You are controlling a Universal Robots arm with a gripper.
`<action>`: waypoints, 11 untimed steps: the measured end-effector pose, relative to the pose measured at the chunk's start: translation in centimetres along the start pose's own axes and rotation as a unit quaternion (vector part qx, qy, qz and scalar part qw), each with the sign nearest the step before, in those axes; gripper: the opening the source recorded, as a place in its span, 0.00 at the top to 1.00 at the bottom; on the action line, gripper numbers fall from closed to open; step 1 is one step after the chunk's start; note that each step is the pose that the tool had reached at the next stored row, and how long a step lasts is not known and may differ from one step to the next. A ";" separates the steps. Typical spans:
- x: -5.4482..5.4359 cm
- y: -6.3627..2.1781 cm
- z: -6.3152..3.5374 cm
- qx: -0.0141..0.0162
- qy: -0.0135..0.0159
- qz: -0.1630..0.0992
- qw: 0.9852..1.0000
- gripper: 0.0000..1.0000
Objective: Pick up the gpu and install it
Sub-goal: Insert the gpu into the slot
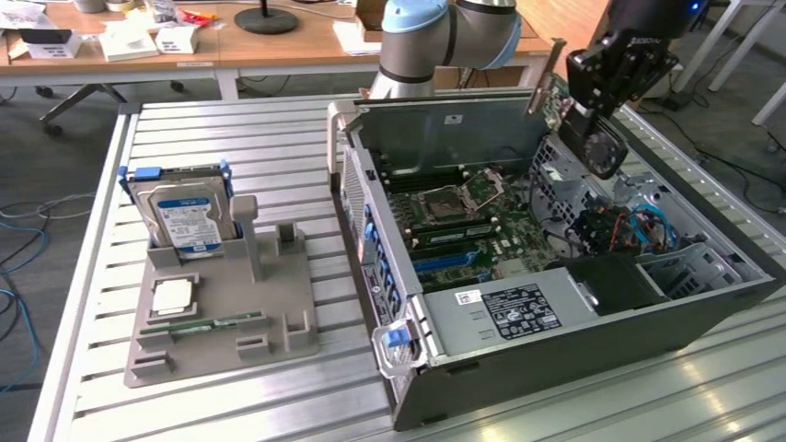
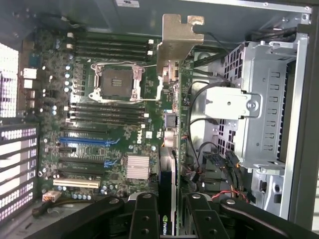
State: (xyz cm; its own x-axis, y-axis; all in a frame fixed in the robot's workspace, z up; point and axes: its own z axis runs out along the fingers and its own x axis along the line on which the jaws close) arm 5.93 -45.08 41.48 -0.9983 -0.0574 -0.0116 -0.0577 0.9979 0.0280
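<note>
The gpu (image 2: 172,99) shows edge-on in the wrist view, a thin card with its metal bracket (image 2: 177,40) at the far end. My gripper (image 2: 168,211) is shut on it, one black finger (image 2: 144,216) on each side. In the exterior view the gpu (image 1: 549,83) hangs above the far right corner of the open computer case (image 1: 491,341), held by the gripper (image 1: 583,115). It is over the motherboard (image 2: 99,114), beside the drive cage, above the board and touching no slot that I can see.
The case lies on its side with raised walls, a power supply (image 1: 516,308) at the front and a metal drive cage (image 2: 264,109). A grey holder (image 1: 221,313) on the exterior view's left carries a hard drive (image 1: 187,216), a chip and a memory stick.
</note>
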 end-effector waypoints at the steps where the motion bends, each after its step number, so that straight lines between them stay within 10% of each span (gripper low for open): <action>1: 0.0 0.00 0.00 0.001 0.000 -0.006 1.000 0.74; 11: 0.0 0.00 0.02 0.007 0.002 -0.070 0.997 0.74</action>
State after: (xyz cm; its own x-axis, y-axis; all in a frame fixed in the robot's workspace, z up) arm 5.91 -45.08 41.46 -0.9803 -0.1972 -0.0096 -0.1973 0.9803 0.0120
